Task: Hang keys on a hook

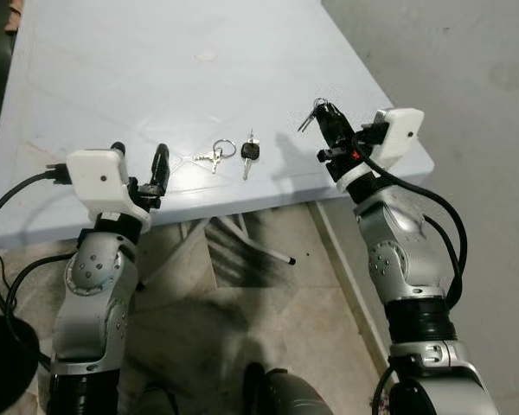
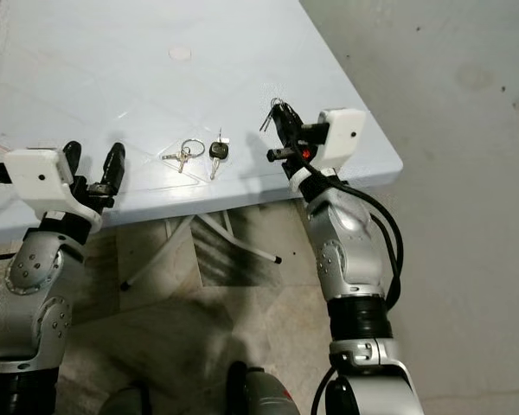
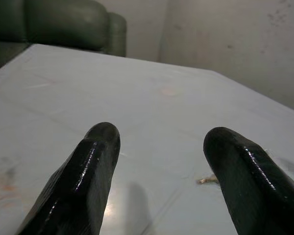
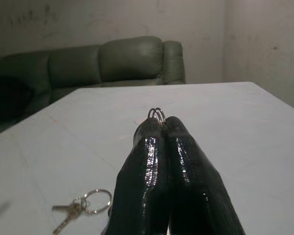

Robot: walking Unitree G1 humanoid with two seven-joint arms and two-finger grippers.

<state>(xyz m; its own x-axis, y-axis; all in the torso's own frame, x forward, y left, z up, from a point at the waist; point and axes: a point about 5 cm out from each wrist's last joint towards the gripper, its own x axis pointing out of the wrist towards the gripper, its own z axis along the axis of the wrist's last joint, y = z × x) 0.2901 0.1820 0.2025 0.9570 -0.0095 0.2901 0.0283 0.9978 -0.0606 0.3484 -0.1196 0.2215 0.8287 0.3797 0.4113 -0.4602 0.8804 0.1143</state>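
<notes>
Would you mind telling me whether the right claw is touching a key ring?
Touching. In the right wrist view the right claw is pinched shut on a key ring, whose loop sticks out between the tips.

Pale blue table (image 1: 138, 78); on it 2 key sets: silver ringed keys (image 1: 212, 155), black-headed key (image 1: 250, 154)

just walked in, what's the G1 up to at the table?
The right gripper is shut on a key bunch, held just above the near right part of the pale table. The left gripper is open over the near table edge, holding nothing. Two more sets lie on the table between the arms: small keys on a ring and a black-headed key. A green sofa sits beyond the table.
</notes>
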